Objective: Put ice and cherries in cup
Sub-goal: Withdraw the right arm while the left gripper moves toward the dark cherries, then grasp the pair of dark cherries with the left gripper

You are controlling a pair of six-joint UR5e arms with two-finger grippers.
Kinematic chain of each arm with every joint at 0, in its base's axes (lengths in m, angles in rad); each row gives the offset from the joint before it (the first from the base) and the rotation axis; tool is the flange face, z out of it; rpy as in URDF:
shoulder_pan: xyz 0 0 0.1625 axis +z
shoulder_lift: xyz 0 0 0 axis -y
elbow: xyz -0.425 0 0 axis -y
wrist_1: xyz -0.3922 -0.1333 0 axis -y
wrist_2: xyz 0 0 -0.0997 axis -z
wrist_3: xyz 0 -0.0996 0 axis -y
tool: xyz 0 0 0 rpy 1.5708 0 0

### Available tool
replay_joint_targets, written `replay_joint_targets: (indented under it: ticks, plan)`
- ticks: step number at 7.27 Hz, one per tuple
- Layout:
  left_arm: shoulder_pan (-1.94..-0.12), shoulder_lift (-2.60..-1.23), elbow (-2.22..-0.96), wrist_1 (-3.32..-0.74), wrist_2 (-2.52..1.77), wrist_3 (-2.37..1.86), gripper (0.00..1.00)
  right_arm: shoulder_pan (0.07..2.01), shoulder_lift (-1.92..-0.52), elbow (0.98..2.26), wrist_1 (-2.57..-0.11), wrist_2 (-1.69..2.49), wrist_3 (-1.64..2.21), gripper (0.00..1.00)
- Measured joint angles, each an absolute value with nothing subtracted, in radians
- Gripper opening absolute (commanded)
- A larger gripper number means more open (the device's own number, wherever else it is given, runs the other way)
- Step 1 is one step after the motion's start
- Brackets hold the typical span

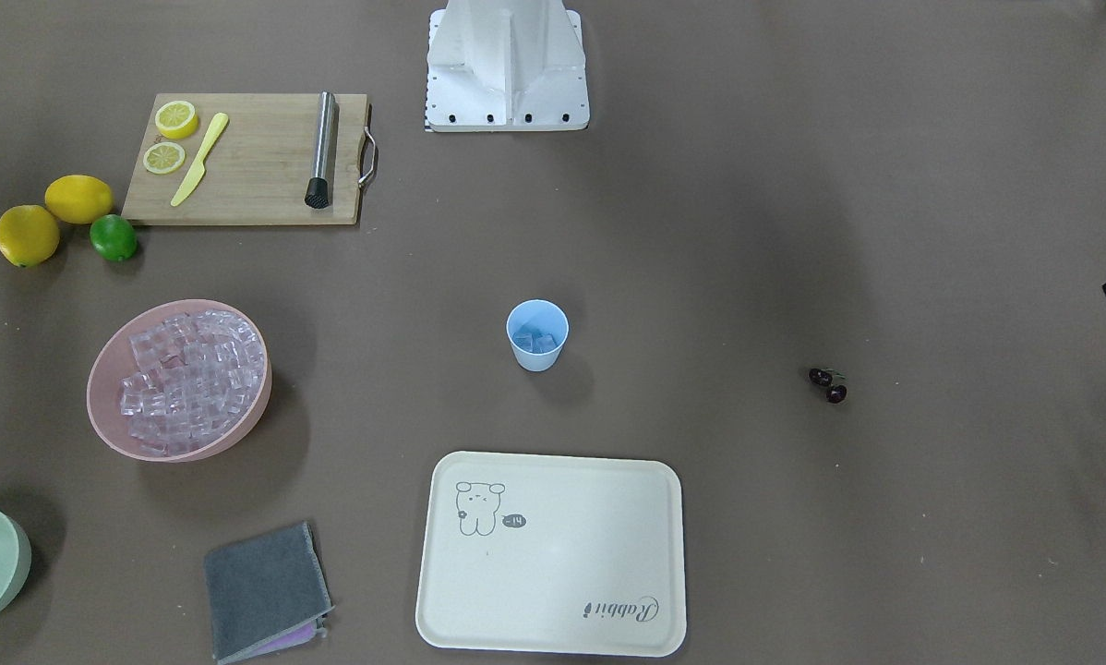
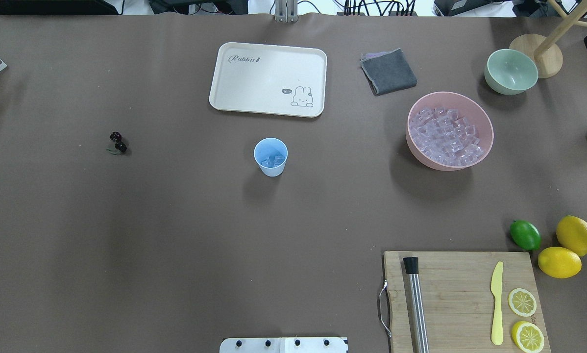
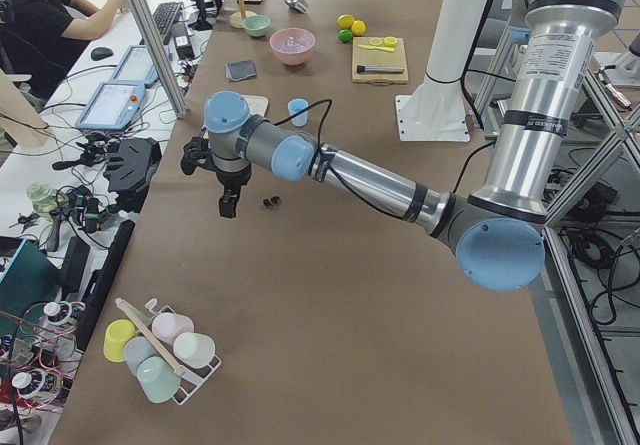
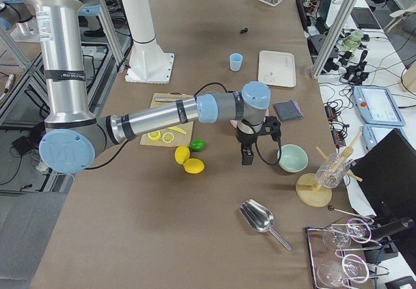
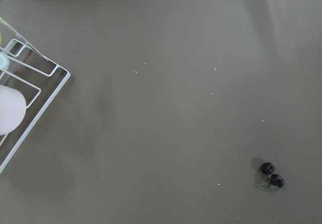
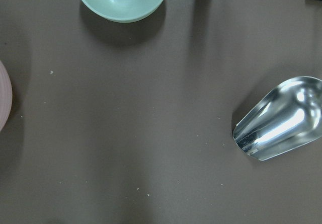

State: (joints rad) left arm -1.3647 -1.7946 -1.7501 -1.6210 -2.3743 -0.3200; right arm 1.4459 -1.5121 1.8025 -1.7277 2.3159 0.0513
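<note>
Well apart from the cup (image 2: 271, 156) — ice (image 2: 274, 160) already in — lie the cherries (image 2: 118, 142), likely your next pick; left gripper (image 3: 229, 205) width: you cannot tell.

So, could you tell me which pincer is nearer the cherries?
Left. The left pincer hangs high over the table on the cherries' side; the right pincer is far off, by the green bowl.

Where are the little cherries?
In the overhead view the cherries lie on the brown table, on the robot's left side, far to the left of the blue cup.
</note>
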Motion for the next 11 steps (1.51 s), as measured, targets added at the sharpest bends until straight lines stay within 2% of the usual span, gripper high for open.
replay_joint_targets:
  ticks: [2, 3, 6, 7, 8, 9, 11]
  plan:
    - [-1.163, -1.792, -1.784, -1.684, -2.252, -0.517, 0.98, 1.454, -1.519, 1.812, -1.726, 2.314, 0.043, 1.00]
    - [-1.086, -1.787, -1.761, -1.763, -2.211, -0.592, 0.98, 1.455, -1.522, 1.818, -1.725, 2.311, 0.042, 1.00]
    - [-0.924, -1.838, -1.595, -1.973, -2.075, -0.663, 0.97, 1.459, -1.541, 1.836, -1.718, 2.305, 0.041, 1.00]
    - [-0.900, -1.881, -1.532, -1.999, -2.063, -0.674, 0.92, 1.465, -1.552, 1.848, -1.716, 2.300, 0.041, 1.00]
    - [-0.888, -1.908, -1.483, -2.029, -2.058, -0.676, 0.92, 1.473, -1.562, 1.856, -1.715, 2.296, 0.041, 1.00]
    - [-0.884, -1.923, -1.451, -2.054, -2.056, -0.674, 0.80, 1.477, -1.570, 1.860, -1.715, 2.294, 0.041, 1.00]
    - [-0.881, -1.942, -1.407, -2.072, -2.052, -0.671, 0.76, 1.485, -1.577, 1.861, -1.714, 2.292, 0.040, 1.00]
